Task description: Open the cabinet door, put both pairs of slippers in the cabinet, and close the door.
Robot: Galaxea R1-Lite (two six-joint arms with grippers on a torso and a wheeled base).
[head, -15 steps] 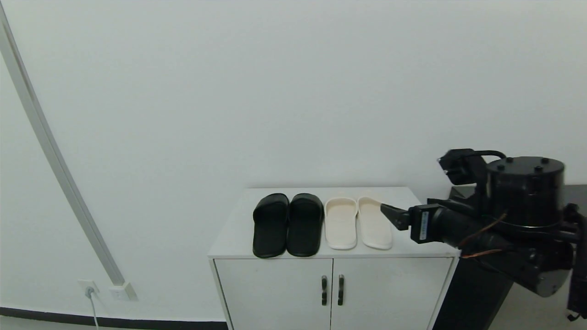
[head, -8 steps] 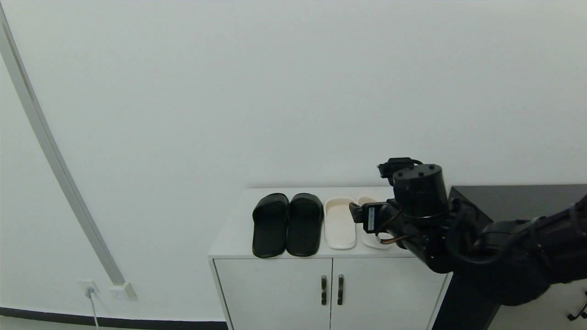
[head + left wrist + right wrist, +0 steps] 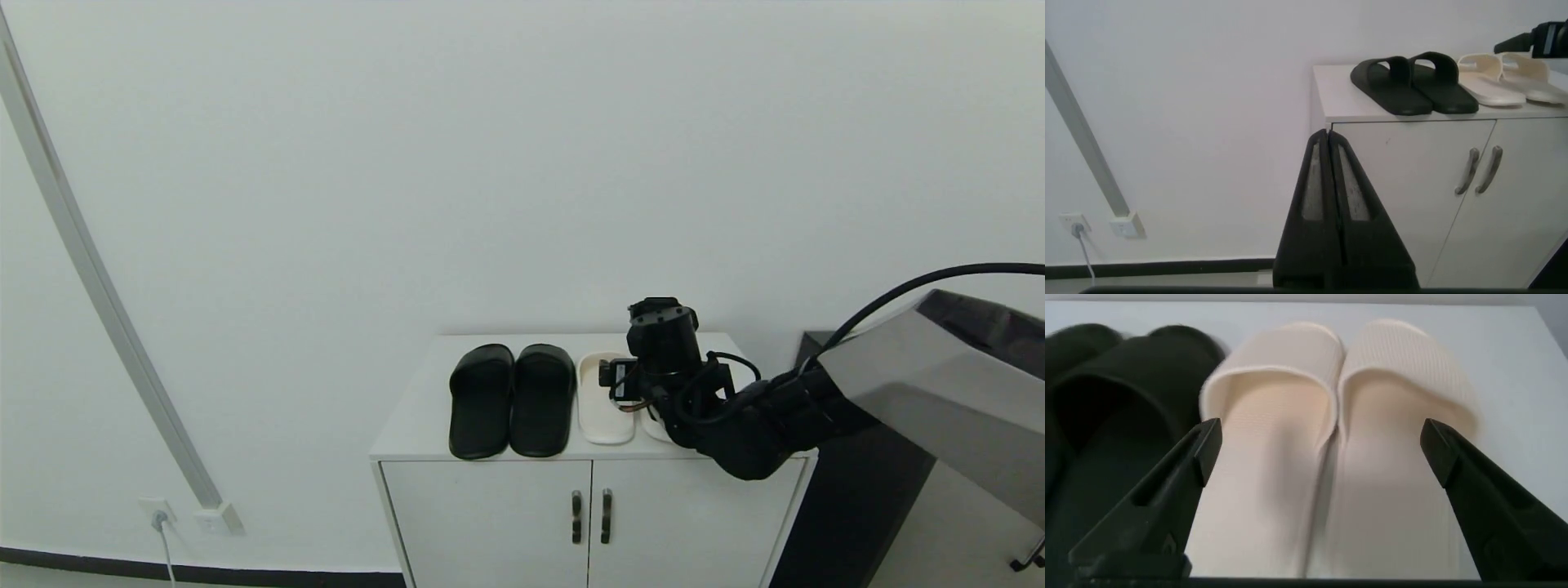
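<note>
**Right End Effector Open Over Cream Slippers; Cabinet Doors Closed**

The cabinet (image 3: 490,523) stands against the wall (image 3: 522,163). Both doors (image 3: 694,523) are closed, and the two dark vertical handles (image 3: 577,516) sit side by side at the centre seam.

Both pairs of slippers rest on the cabinet top. The black slippers (image 3: 510,400) lie side by side on the robot's left. The cream slippers (image 3: 604,408) lie just beside them on the right, toes toward the wall.

The right arm extends over the cabinet top from the right. The right end effector (image 3: 1321,433) is above the cream slippers and spread wide. Its two fingers (image 3: 1167,514) stand one at each outer side of the pair, and it holds nothing. Contact with the slippers cannot be determined.

The left end effector (image 3: 1328,139) is low, in front of the cabinet and off its left corner. Its fingers (image 3: 1315,188) are pressed together with nothing between them.

A wall socket (image 3: 157,514) with a cable plugged in sits low on the wall, well to the left of the cabinet.
</note>
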